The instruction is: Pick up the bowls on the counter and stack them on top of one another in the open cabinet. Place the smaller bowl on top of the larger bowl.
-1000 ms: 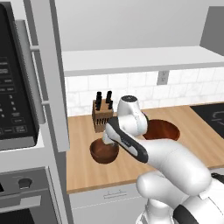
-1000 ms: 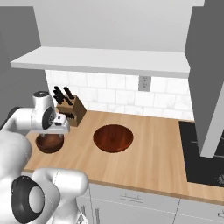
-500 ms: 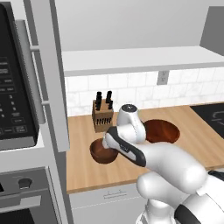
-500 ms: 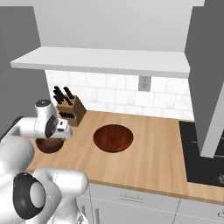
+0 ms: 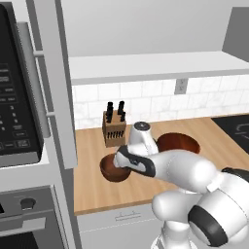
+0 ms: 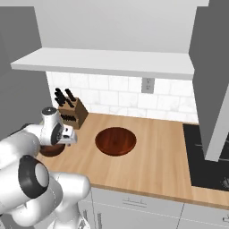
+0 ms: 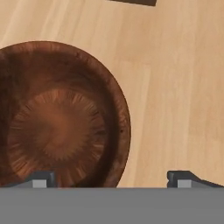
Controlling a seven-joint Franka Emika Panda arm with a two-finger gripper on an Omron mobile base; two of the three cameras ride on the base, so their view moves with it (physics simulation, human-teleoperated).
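- Dark brown wood, turned, with visible grain rings on the inner floor: the smaller bowl (image 7: 61, 118) sits upright on the counter (image 7: 175, 87), near the left front edge, in front of the knife block (image 5: 115, 128).
- The larger bowl (image 6: 116, 140) lies flat on the same counter, well apart to the right of the small one and mid-depth. The open cabinet (image 6: 107, 62) shelf above carries neither bowl.
- Claw (image 7: 111, 177): jaws spread fully, nothing between them. In the hand view one fingertip stands over the bowl's interior and the other over bare counter outside, so the near wall of the rim lies between them.
- Handling judgement, smaller bowl: rigid, will not deform under a pinch; likely light to moderate in weight; not fragile. The finished surface looks smooth, so some slip is possible on the curved wall.
- Suggested hold: pinch the rim wall, one finger inside and one outside, set deep enough to pass the rounded lip.
- Risk: a one-sided rim grip puts the mass off-centre, so the bowl may tilt when lifted.
- Larger bowl: shallow, low rim, almost plate-like. It probably offers less wall to pinch and should sit lowest in the stack.
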